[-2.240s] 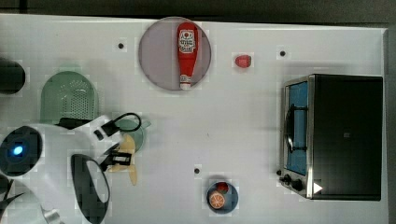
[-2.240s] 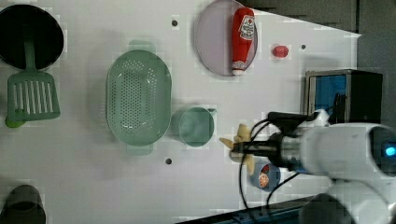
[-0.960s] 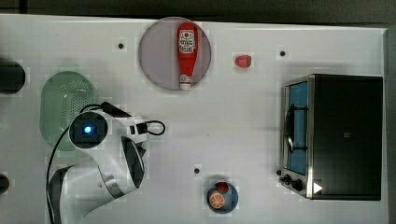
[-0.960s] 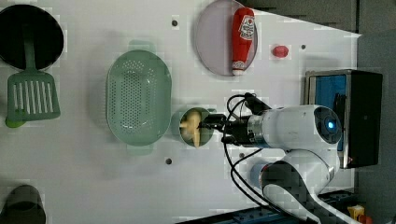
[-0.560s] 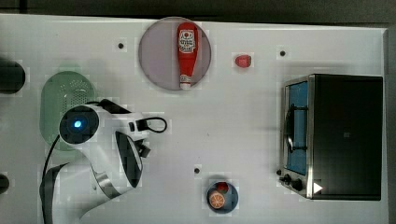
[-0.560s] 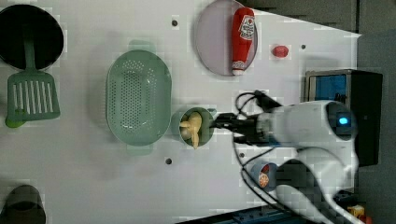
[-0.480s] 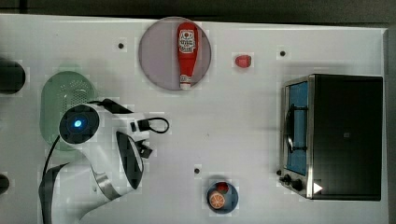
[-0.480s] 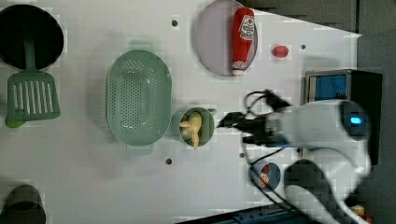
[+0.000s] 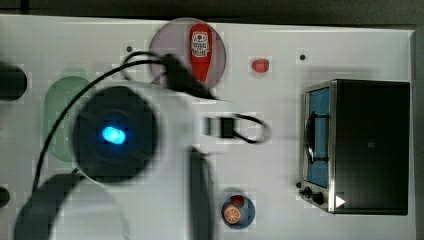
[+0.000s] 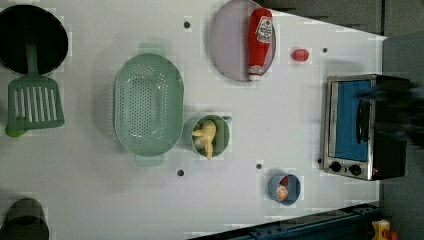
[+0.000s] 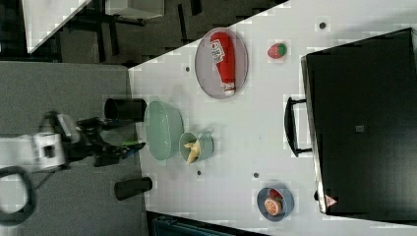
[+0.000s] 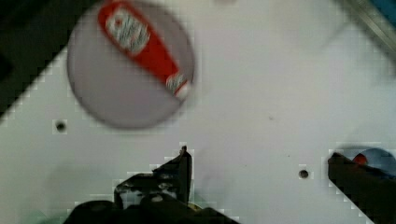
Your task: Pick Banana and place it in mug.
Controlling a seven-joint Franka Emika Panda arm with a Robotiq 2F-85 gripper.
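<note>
Inside round translucent green mug [image 10: 206, 136] beside oval perforated colander [image 10: 148, 104]: pale yellow-tan banana [image 10: 208, 137]; gripper [image 12: 261, 182] fingers spread apart, empty.

A ketchup bottle [image 12: 142, 46] lies on a round plate [image 12: 102, 100].

Arm [image 9: 115, 165] blurred, covers colander [image 9: 62, 100] in top view.
</note>
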